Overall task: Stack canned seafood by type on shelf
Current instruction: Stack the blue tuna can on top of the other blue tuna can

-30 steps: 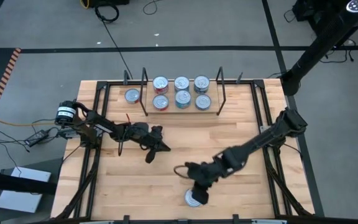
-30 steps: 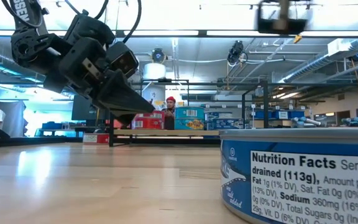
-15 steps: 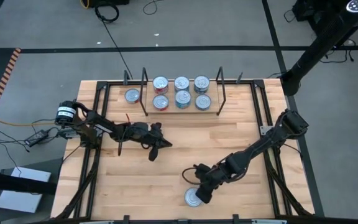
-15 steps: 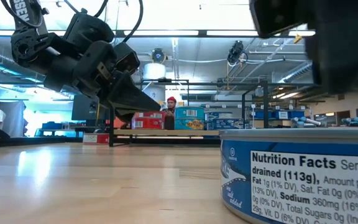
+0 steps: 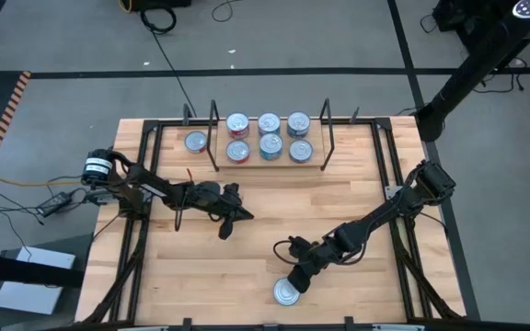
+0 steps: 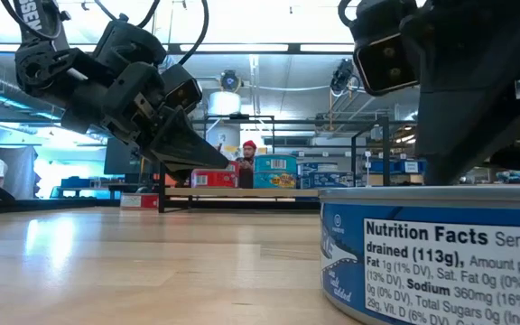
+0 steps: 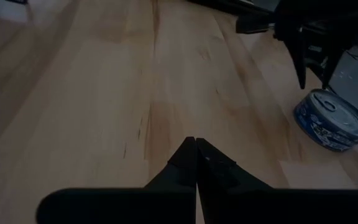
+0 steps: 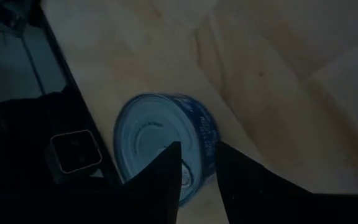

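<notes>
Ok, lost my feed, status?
Left gripper shut, idle mid-table. Right gripper open just above lone blue tin. Six tins on shelf. Path clear.

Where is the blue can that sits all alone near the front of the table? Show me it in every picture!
High view: the blue can sits at the table's front edge, just below the right gripper.
Low view: it fills the lower right corner, label facing us.
Left wrist view: at the right edge, far across the wood.
Right wrist view: centre, just past the partly open fingers.
Shared landmark: the right gripper, right beside the can.
</notes>
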You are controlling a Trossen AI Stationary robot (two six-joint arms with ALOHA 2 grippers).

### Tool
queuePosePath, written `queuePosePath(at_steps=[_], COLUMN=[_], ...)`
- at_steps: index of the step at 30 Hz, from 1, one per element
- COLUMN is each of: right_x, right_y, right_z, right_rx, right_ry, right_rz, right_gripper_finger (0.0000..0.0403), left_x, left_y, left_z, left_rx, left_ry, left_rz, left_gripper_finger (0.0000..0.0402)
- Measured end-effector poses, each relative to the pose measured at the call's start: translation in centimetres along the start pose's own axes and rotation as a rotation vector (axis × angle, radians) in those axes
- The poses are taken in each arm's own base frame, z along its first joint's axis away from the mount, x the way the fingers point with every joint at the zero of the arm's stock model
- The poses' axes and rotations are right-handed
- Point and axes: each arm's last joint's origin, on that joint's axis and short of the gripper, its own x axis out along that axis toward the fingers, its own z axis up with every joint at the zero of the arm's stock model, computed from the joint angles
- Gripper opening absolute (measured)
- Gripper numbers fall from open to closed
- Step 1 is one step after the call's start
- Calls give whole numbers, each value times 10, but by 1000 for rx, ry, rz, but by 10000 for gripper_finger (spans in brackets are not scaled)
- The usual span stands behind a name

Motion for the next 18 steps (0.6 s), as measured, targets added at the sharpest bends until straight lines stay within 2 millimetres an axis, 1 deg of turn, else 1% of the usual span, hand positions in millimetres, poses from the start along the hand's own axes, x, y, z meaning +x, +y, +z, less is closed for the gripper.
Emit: queuePosePath(at_steps=[10,16,18], right_x=[0,0,-2], right_y=[-1,2,8], right_z=[3,5,6], right_rx=[-38,-49,-67], right_ry=[-28,-24,-22], right_rz=[-13,19,31], right_gripper_finger=[113,118,119], left_x=[0,2,4], left_y=[0,1,2], left_z=[0,-5,-8], left_rx=[1,-2,-6], left_ry=[0,19,32], left_rz=[0,5,8], left_gripper_finger=[4,4,4])
